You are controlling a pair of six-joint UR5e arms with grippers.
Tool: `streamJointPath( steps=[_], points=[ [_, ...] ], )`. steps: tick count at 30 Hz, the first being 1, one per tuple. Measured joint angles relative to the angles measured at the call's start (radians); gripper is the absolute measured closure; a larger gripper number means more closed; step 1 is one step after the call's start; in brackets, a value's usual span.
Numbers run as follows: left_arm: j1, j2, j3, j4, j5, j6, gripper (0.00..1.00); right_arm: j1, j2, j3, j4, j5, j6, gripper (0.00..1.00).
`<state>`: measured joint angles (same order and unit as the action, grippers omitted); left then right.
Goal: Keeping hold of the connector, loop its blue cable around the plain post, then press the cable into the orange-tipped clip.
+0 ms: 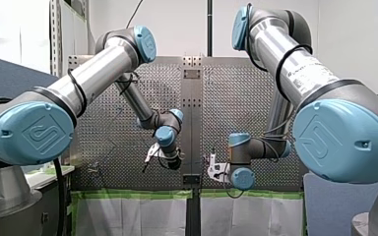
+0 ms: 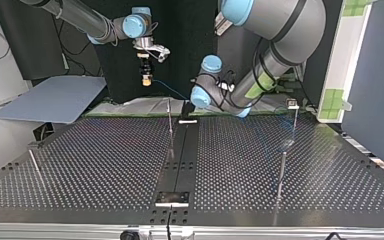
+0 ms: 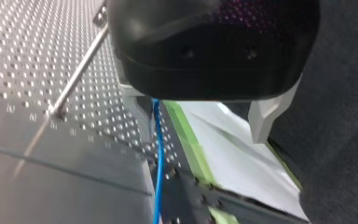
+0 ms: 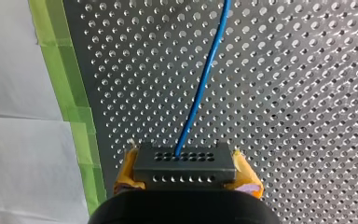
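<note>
- Front view: an embossed emblem, a looped figure inside a rounded square, stands on my left arm's joint cap (image 1: 32,132).
- The same emblem marks my right arm's joint cap (image 1: 342,140).
- A line of small dark print runs along my right arm's silver tube (image 1: 302,69), too small to read.

bench (image 2: 105,165): perforated metal, dark strip (image 2: 180,155) down its middle | green tape (image 4: 70,79): along bench edge | white sheet (image 4: 18,163): beyond the tape | blue-grey board (image 2: 55,97): flat, top view's left
</note>
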<state>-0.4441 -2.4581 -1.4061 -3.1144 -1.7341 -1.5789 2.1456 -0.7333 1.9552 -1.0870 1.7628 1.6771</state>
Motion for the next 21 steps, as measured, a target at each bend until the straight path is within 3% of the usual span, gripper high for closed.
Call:
streamJointPath(
  steps=[21],
  points=[
    [-0.029, 0.000, 0.000, 0.105, 0.154, -0.144, 0.00, 0.007, 0.000, 0.000, -0.006, -0.002, -0.001, 1.00]
  ],
)
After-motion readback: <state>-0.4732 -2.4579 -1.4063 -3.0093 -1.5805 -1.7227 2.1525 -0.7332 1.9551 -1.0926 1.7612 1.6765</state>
